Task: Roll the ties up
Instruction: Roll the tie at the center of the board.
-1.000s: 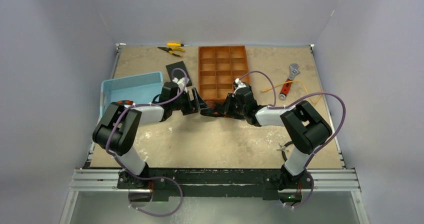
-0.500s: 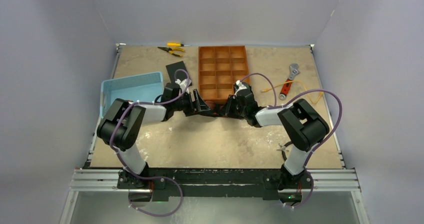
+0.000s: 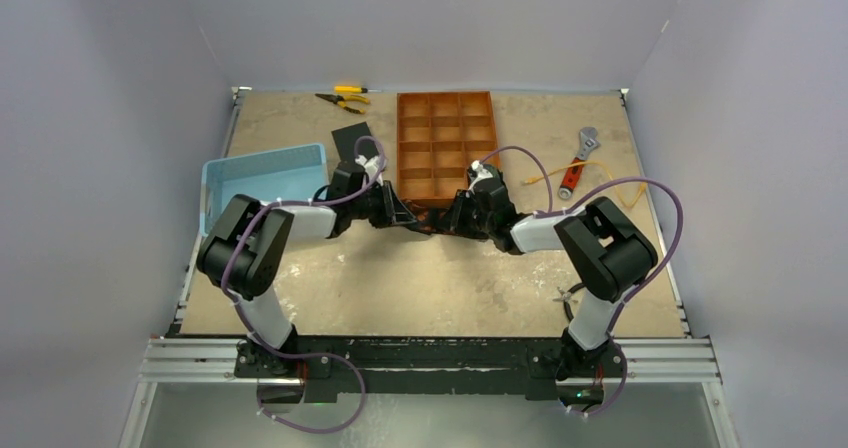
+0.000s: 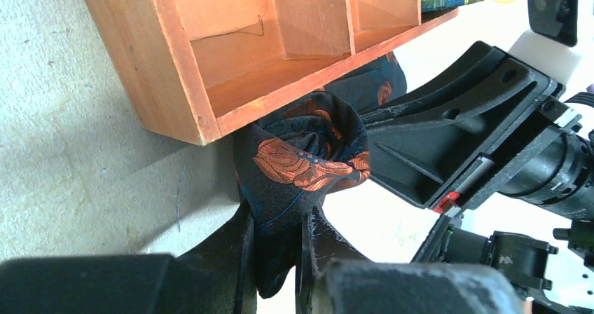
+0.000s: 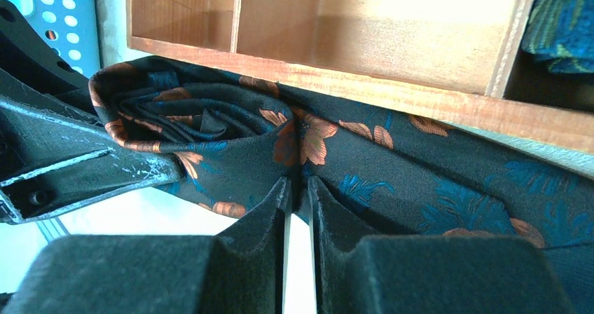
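- left gripper — jaws narrow, clamped on the rolled end of the flowered tie. The coil sits just past its fingertips, up against the front wall of the wooden tray.
- right gripper — jaws nearly together, pinching the flat run of the same tie right at its fingertips. The coil is off to its left, and the loose length runs off to its right along the tray wall.
- Why, my read: one hand stops the coil springing open, the other holds the tail taut so the next wrap lies tight. The roll looks partly done, with a good length unrolled.
- The tie is between the two grippers, in front of the tray and not in a compartment. Can't tell whether it rests on the table or is lifted.
- green-patterned tie is in a tray compartment, beyond the right gripper and to its right. Can't tell if it is rolled.
- In the way: the tray wall is against the coil's far side, and the right gripper's fingers sit just beside the coil — little room to turn it.
- Around: blue basket outboard of the left gripper; black pad and pliers beyond it.
- wrench and yellow cord are outboard of the right gripper. None of these looks like an obstacle.
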`<state>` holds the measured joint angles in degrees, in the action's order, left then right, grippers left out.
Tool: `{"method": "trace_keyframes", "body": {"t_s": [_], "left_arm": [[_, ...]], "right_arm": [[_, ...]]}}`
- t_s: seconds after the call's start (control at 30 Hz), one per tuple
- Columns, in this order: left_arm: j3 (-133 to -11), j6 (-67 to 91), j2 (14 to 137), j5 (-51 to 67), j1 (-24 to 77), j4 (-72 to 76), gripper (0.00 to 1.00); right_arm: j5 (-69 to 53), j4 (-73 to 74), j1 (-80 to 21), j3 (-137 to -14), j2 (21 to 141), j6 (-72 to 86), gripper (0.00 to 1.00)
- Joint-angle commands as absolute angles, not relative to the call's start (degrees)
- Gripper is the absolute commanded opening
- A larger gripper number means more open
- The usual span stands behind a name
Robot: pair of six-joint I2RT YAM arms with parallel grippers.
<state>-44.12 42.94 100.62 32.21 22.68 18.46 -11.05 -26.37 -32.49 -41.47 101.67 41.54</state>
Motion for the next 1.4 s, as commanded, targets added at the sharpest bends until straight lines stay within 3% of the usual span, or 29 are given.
{"method": "trace_keyframes", "body": {"t_s": [0.0,0.13,0.23,0.37,0.63,1.37], "left_arm": [[-47.1,38.7,98.6,28.9,23.9,13.0,0.00],[-48.1,36.6,96.4,24.2,24.4,5.4,0.00],[-48.7,35.2,94.2,19.4,24.7,-3.1,0.00],[-48.8,34.2,91.8,14.6,25.1,-9.8,0.00],[-52.7,32.2,90.4,0.7,28.9,-22.5,0.00],[-76.5,45.7,106.8,-34.9,47.2,-45.9,0.00]], "right_arm": [[-9.7,-26.0,-32.5,-40.4,98.7,41.7,0.21],[-5.8,-23.0,-32.4,-37.3,92.3,43.1,0.34],[-0.5,-21.5,-32.3,-34.9,87.3,44.0,0.36],[4.4,-21.1,-31.3,-32.5,85.6,45.5,0.33],[2.4,-24.0,-31.3,-30.4,90.2,45.4,0.22],[1.0,-26.3,-33.0,-20.3,84.4,48.1,0.21]]}}
